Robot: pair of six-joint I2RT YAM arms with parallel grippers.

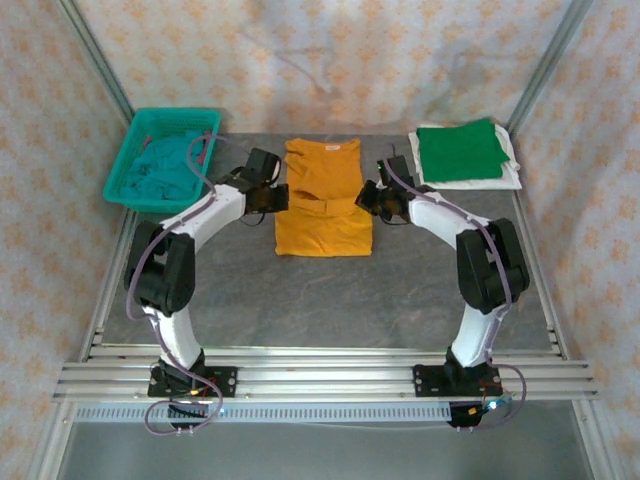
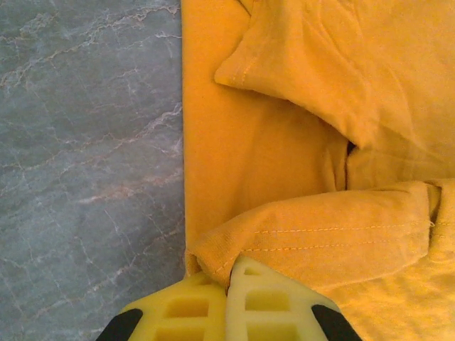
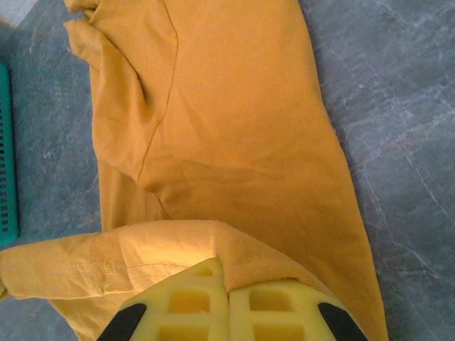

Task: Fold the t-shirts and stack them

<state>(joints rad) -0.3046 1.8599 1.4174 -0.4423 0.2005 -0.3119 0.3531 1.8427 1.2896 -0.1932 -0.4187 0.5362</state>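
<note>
mustard t-shirt (image 1: 322, 215) lies in the middle of the tabletop (image 1: 300, 290), hem folded up. left pincer (image 2: 229, 273) and right pincer (image 3: 227, 273) each pinch that fold at its side edges. green t-shirt (image 1: 460, 150) sits folded on the white t-shirt (image 1: 512, 178), far right.

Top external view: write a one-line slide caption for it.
Left gripper and right gripper pinch the orange t-shirt; teal basket left, green t-shirt on white t-shirt right.

grey marbled table (image 1: 330, 290) between floral-patterned cloth walls (image 1: 300, 60).
</note>
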